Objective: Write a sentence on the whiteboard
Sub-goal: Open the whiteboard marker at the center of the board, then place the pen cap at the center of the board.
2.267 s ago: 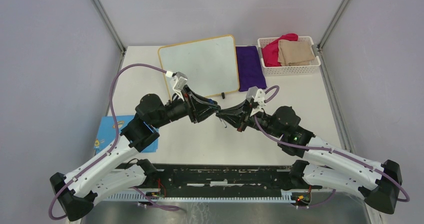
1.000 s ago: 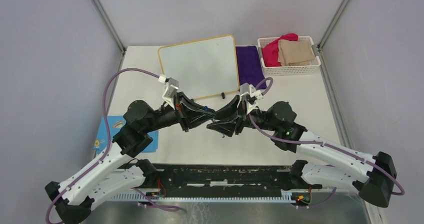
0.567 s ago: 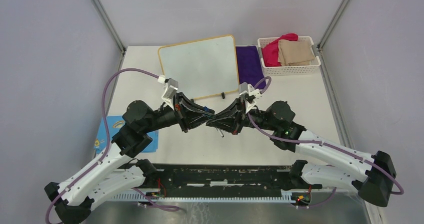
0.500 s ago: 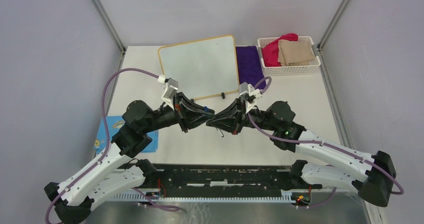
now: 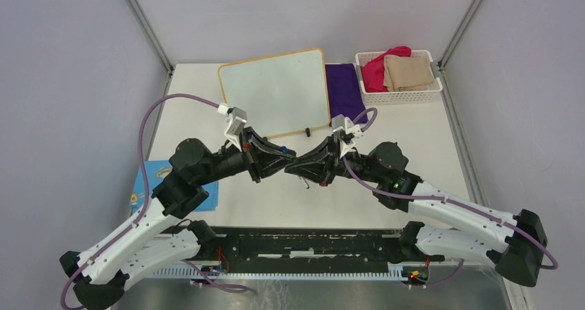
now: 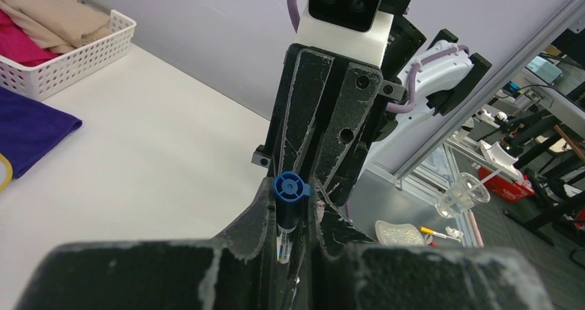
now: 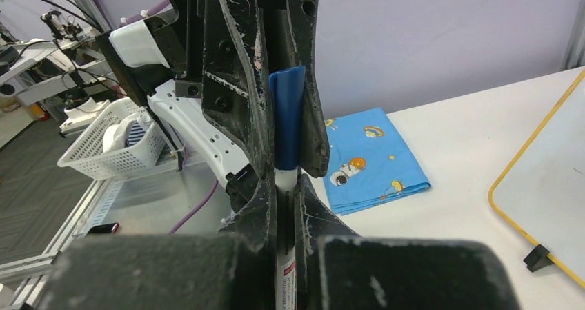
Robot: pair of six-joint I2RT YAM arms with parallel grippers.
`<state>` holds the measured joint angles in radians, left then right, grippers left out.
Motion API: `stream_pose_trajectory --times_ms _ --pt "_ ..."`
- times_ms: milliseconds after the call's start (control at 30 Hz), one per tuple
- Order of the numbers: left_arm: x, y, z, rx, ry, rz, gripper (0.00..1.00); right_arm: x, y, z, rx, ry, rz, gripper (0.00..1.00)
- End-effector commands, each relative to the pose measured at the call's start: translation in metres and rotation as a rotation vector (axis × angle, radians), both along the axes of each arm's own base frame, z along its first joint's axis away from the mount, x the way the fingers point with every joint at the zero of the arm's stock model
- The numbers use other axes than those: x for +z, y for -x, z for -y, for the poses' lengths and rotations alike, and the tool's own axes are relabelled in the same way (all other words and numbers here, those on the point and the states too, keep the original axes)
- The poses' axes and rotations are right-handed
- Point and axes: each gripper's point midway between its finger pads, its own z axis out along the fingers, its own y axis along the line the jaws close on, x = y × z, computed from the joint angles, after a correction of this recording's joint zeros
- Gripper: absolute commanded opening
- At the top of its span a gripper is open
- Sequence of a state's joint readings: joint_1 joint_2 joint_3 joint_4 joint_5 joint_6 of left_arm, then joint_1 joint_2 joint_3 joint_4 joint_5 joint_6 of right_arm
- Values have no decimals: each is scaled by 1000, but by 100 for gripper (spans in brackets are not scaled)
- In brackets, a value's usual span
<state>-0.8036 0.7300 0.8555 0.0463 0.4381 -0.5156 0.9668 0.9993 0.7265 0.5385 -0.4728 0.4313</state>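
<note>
Whiteboard [image 5: 276, 92] lies blank, upper centre of the overhead frame; no sentence on it yet. Mid-frame, left claw [image 5: 288, 162] pinches the marker [image 7: 286, 127] by its blue cap, and right claw [image 5: 298, 166] is clamped on its white barrel. Uncapping looks next; all the writing is left.

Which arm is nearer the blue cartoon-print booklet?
Left. The left arm overlaps the booklet at its elbow; the right arm is far off on the opposite side.

The right gripper [image 7: 283, 191] rises from the bottom edge, clamped on the white barrel of a marker [image 7: 285, 179]; the left gripper [image 7: 288, 163] reaches down from above, pinching the blue cap [image 7: 286, 117]; behind, a blue booklet [image 7: 369, 161] lies on the table [image 7: 448, 220]; the whiteboard [image 7: 552, 172] and its black foot [image 7: 536, 257] show at right.
</note>
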Motion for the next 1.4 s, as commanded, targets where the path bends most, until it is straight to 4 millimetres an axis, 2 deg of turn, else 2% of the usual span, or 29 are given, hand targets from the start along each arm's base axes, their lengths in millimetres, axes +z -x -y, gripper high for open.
stream_pose_trajectory --times_ms 0,367,433,500,533,600,700,800,967,1100,1233,1367 --pt "72 -6 -29 142 173 146 2 8 5 10 -6 -30 62 0" --pt "77 -19 -40 244 167 167 2 1 1 18 -58 -14 60 0" --pt "72 -27 -42 287 152 151 2 -1 -8 23 -123 3 64 0" --pt "61 -40 -48 361 115 117 2 -2 -31 37 -276 32 63 0" --pt "51 -49 -52 415 86 88 2 -5 -49 50 -401 59 54 0" --pt "19 -70 -66 548 -10 8 2 -13 -77 76 -610 126 36 0" --pt "-30 -92 -84 712 -152 -101 2 -32 -104 118 -867 210 -1 0" --pt "-79 -99 -85 742 -316 -193 2 -47 -112 143 -994 245 -17 0" --pt "-153 -97 -73 707 -498 -356 2 -70 -115 155 -1056 277 -28 0" --pt "-183 -96 -58 641 -573 -410 2 -82 -116 157 -1065 298 -33 0" --pt "-194 -102 -44 606 -607 -428 2 -92 -115 159 -1068 314 -36 0" --pt "-216 -108 -28 574 -658 -480 2 -100 -113 162 -1066 332 -38 0"
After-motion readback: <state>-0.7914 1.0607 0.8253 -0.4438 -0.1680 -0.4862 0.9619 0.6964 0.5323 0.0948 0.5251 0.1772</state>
